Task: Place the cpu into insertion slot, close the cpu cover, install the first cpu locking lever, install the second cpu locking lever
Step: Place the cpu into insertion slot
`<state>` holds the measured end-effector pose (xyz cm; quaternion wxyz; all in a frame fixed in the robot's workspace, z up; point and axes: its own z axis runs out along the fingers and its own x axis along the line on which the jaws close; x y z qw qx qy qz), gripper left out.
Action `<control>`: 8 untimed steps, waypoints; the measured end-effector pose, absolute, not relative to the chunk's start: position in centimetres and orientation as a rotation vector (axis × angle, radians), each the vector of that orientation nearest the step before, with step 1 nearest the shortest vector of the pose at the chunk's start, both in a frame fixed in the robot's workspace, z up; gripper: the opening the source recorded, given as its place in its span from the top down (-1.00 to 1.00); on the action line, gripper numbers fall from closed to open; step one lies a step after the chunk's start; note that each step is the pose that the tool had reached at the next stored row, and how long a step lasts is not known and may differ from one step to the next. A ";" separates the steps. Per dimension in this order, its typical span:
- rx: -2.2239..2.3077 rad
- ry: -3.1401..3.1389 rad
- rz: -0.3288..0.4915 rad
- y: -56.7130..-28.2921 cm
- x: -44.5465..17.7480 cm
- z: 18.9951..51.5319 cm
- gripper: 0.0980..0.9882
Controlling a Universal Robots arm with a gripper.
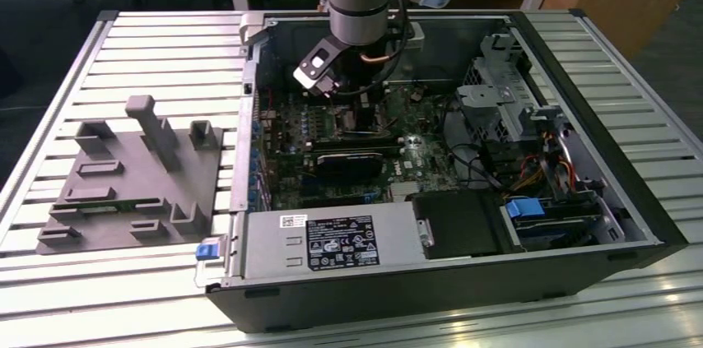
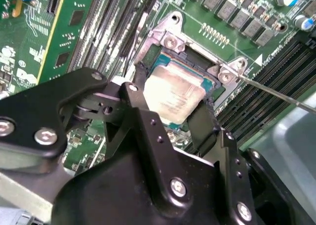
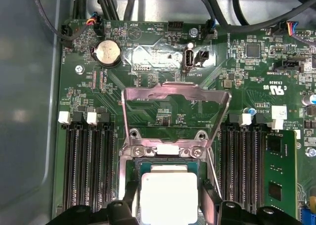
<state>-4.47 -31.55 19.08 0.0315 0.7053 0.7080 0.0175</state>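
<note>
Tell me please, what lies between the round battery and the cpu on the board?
The open cpu cover lies between the round battery and the cpu; the first wrist view shows it.

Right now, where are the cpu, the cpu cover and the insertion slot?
cpu (image 3: 169, 195): first wrist view, middle of its pale face.
cpu cover (image 3: 175, 91): first wrist view, end bar of the open frame.
insertion slot (image 2: 159, 36): second wrist view, its silvery metal rim.
</note>
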 end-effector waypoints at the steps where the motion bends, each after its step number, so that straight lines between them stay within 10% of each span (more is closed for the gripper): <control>1: 2.172 2.181 0.053 -31.6 -4.5 19.1 -0.16; 8: 2.176 2.179 0.055 -31.6 -4.5 19.6 -0.16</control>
